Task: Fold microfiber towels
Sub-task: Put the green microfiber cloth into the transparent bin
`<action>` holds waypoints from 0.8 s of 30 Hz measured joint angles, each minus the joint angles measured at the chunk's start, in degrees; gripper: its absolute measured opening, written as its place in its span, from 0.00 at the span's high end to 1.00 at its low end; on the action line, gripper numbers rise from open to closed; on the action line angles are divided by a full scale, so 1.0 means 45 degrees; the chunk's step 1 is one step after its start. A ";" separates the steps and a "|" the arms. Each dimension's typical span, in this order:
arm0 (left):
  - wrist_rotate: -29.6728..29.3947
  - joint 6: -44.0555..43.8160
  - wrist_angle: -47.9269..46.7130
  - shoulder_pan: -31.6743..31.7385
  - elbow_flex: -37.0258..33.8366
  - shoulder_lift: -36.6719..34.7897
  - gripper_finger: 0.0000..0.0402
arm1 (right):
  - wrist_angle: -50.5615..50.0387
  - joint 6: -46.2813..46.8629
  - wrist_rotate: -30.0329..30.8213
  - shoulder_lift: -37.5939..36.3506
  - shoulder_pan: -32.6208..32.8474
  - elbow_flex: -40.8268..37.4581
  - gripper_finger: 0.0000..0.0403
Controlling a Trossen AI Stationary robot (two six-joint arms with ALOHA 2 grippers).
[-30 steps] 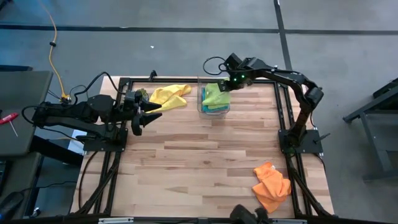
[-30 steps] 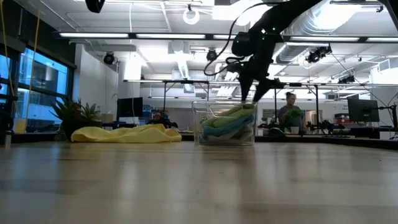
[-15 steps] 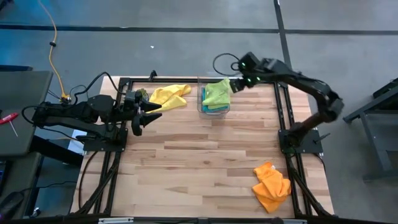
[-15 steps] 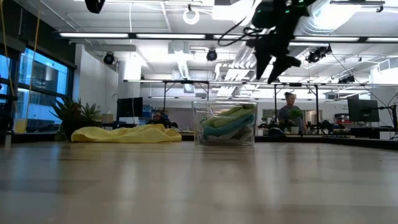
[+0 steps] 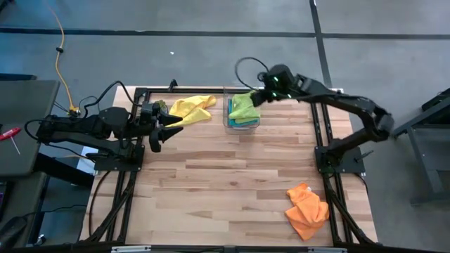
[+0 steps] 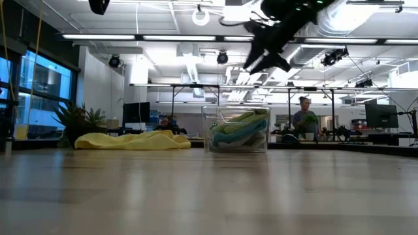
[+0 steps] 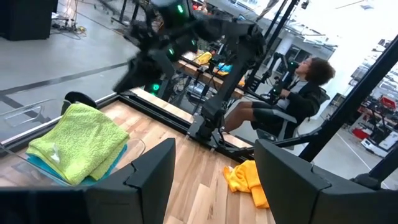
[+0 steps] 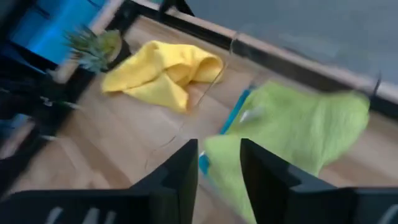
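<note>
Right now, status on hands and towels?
Right hand above clear box, empty. Left hand open, waiting. Lime towel in box; yellow towel, orange towel unfolded.

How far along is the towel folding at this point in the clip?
Done: folded lime green towel tops a stack with the teal towel in the clear box. In hand: nothing; the right pincer hangs empty above the box, the left pincer waits open beside the yellow towel. Left: that crumpled yellow towel and the orange towel near the front edge.
</note>
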 joint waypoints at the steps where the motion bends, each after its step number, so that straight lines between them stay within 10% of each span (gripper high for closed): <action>1: -0.0005 0.0000 -0.0001 -0.0002 0.0000 0.0000 0.48 | -0.0614 -0.0372 0.0113 0.0606 -0.0029 0.0862 0.74; 11: -0.0005 -0.0321 0.0004 0.0000 0.0000 0.0000 0.48 | -0.8642 -0.3771 0.1884 0.6270 -0.0229 0.7734 0.97; 24: -0.0005 -0.0437 0.0004 0.0000 0.0000 0.0000 0.48 | -0.9131 -0.4572 0.2410 0.8442 -0.0041 0.8203 1.00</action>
